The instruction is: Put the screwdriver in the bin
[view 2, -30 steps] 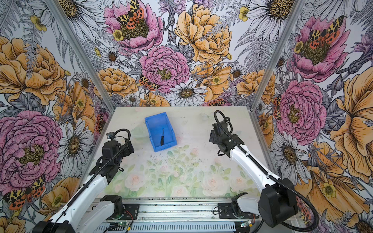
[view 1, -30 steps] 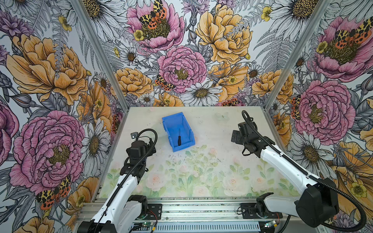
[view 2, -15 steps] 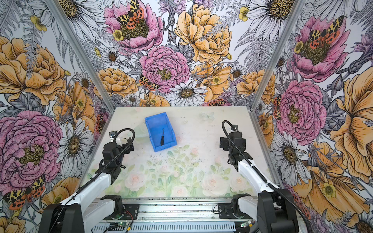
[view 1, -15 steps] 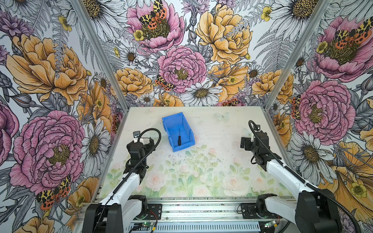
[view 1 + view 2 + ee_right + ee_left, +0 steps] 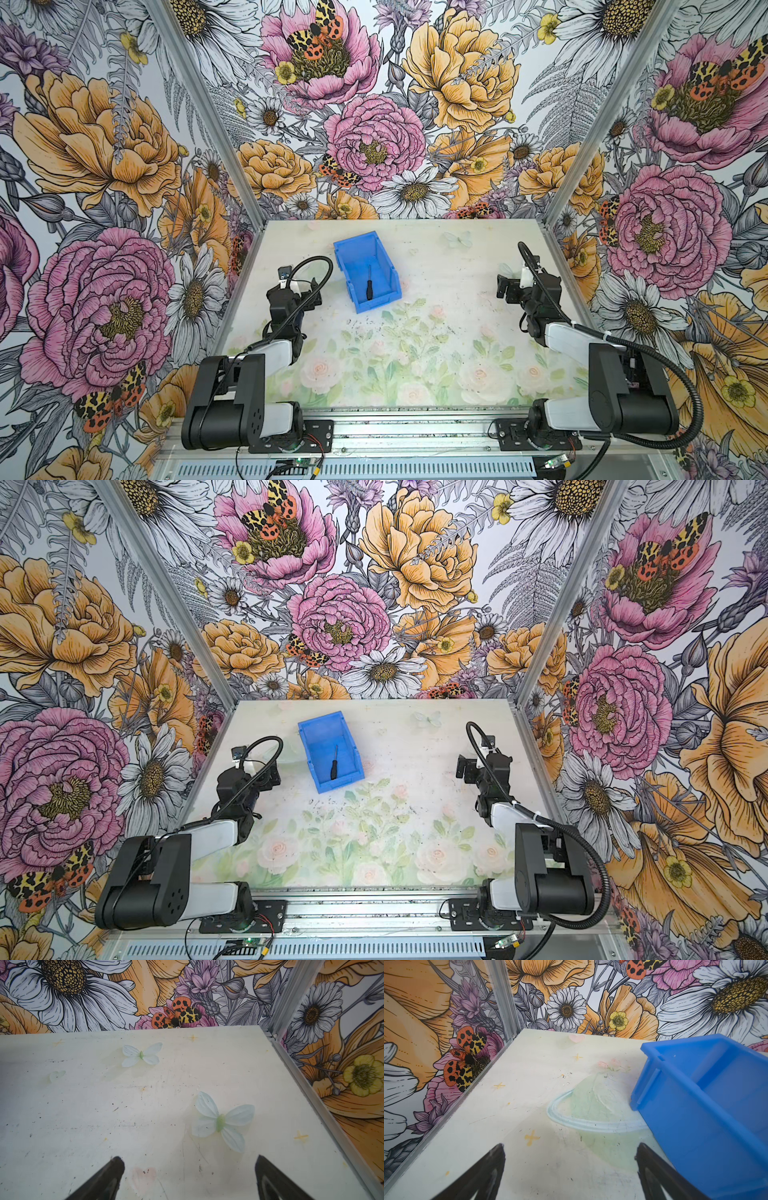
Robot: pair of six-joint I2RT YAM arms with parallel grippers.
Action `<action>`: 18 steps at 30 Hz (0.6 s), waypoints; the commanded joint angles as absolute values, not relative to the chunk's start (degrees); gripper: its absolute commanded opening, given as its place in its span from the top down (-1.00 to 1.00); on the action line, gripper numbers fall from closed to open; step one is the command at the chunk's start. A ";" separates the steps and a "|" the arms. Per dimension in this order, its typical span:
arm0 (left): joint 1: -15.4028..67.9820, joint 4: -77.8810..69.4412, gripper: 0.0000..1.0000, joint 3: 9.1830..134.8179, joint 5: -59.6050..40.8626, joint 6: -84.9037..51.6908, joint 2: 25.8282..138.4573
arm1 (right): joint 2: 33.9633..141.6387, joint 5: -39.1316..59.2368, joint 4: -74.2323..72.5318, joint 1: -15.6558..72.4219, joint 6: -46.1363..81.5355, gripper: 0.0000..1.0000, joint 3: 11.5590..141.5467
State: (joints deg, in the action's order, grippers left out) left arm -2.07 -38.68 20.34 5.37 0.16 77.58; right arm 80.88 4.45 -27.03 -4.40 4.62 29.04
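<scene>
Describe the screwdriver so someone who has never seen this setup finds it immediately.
In both top views, on the pale table, find the bright blue bin left of centre, towards the back. Lying on its floor is the screwdriver, the only thing inside: a black handle near the lowered front, a thin grey shaft pointing back.

Place: robot lab test booth
Walls: floral printed panels [image 5: 374, 124] in aluminium frame [image 5: 201, 104]
Mounting: left arm [image 5: 232, 386], right arm [image 5: 623, 386] bolted on metal rail [image 5: 415, 432]
</scene>
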 commanded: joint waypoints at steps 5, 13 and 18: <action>-3.02 -45.87 -0.97 21.68 -2.13 -0.24 81.11 | 84.95 11.61 -37.51 -5.10 3.56 -0.99 27.93; -2.81 -49.64 -0.97 22.81 -2.58 0.42 87.85 | 86.47 10.66 -39.39 -4.94 3.63 -0.99 27.59; -2.40 -50.44 -0.97 22.81 -2.00 0.53 88.24 | 87.77 0.33 -46.54 -2.64 4.50 -0.99 24.03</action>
State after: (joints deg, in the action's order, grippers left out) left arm -3.07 -47.09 22.24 -1.17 0.01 88.12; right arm 86.17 6.22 -39.59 -3.92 4.43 26.55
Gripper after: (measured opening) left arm 0.986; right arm 0.995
